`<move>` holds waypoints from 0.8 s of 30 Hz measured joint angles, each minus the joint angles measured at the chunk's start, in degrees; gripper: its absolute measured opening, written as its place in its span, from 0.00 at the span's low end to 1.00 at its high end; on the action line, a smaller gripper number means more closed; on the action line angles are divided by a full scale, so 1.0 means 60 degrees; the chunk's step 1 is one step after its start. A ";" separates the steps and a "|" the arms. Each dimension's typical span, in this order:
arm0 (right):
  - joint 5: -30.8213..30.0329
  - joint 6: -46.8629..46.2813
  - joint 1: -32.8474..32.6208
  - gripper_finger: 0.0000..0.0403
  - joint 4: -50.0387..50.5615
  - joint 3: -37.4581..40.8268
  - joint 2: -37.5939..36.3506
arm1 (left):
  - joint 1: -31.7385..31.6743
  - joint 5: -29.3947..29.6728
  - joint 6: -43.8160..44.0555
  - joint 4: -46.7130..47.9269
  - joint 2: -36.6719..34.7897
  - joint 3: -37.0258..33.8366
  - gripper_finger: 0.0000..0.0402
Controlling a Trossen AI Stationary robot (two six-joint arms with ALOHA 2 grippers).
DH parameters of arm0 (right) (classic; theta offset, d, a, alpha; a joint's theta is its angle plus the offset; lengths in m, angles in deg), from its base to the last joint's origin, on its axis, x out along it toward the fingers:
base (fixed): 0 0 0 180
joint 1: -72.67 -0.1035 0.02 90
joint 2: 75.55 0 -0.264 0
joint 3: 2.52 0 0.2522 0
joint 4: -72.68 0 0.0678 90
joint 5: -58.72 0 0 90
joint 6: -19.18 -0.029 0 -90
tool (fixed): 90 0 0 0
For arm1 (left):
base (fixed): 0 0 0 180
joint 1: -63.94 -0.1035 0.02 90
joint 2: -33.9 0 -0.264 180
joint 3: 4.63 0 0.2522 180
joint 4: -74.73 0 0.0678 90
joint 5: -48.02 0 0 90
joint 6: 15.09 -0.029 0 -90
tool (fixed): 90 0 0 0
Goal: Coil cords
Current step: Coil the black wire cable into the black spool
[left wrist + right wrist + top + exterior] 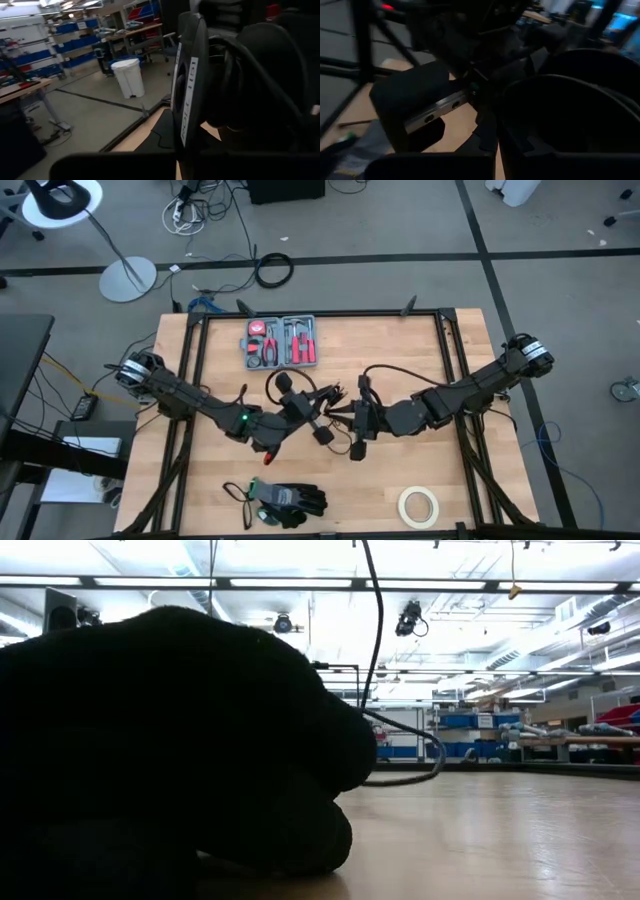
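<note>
Seen from above, we have both arms meeting at the middle of the wooden table [420, 340]. Our left gripper [300, 412] and right gripper [357, 425] are each clamped tight, with the thin black cord [325, 402] looped and strung between them; what exactly each pinches we cannot tell. We judge the loops could snag on either gripper or spring loose if tension changes.

You are working in a workshop or warehouse-style lab: blue storage bins [75, 27] are lining shelves along the wall, a white trash bin [128, 77] is standing on the grey concrete floor [560, 290], and strip lights [300, 582] are glowing under the high ceiling.
</note>
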 joint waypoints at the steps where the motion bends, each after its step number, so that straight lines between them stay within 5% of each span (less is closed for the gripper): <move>1: 0.0101 -0.0100 0.0022 0.01 0.0036 0.0000 0.0000 | 0.0021 -0.0044 -0.0002 -0.0099 0.0004 0.0000 0.00; 11: -0.1044 -0.0043 -0.0164 0.05 0.0612 -0.0004 0.0000 | 0.0045 -0.0457 -0.0001 -0.0598 0.0004 0.0004 0.00; 24: -0.4284 -0.0059 -0.0961 0.25 0.1184 0.0025 0.0018 | 0.0207 -0.0654 -0.0045 -0.0758 -0.0011 0.0039 0.00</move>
